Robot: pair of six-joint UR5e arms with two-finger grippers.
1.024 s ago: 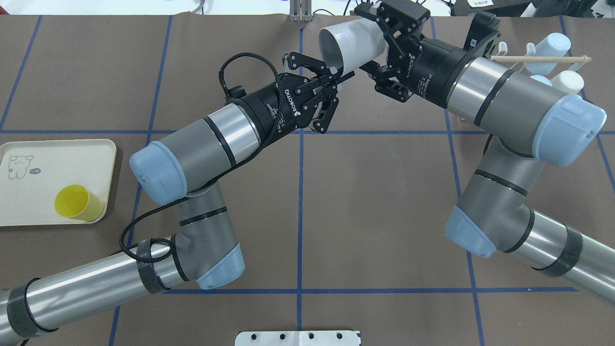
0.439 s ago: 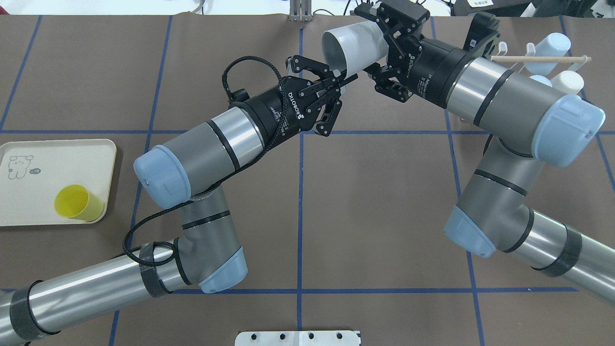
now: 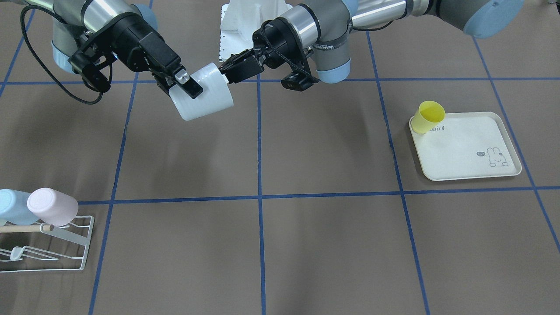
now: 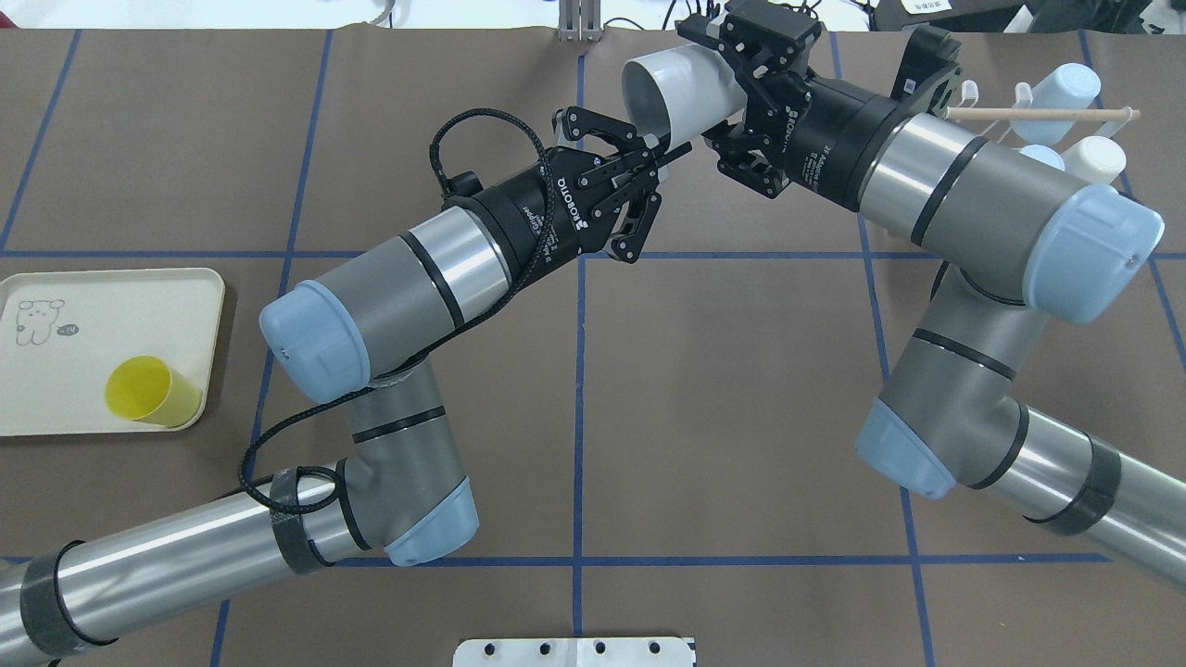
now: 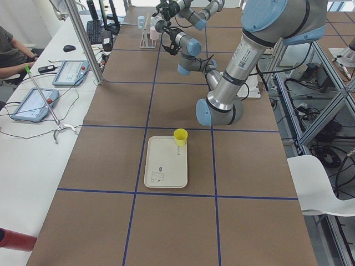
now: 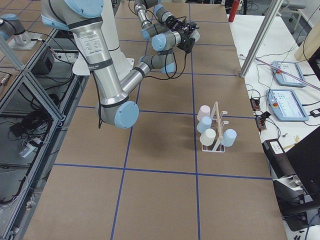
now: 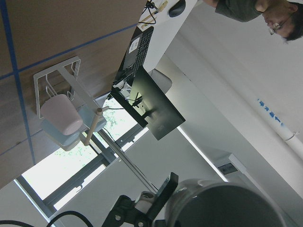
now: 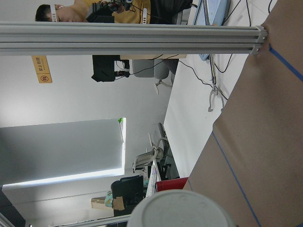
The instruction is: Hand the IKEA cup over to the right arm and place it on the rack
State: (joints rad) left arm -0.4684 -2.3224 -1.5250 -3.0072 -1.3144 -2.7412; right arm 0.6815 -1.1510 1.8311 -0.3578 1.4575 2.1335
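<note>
Over the far middle of the table (image 3: pixel 306 183), we saw the white cup (image 4: pixel 681 81) held on its side in the air between both arms. The right gripper (image 3: pixel 186 87) was closing across the cup's closed end, while the left gripper (image 4: pixel 660 151) had its fingers drawn together on the open rim. Well apart from them, the rack (image 3: pixel 70 238) stood at the robot's right end, carrying pastel cups (image 3: pixel 52 205). A yellow cup (image 3: pixel 426 117) sat on the cream tray (image 3: pixel 463 153).
</note>
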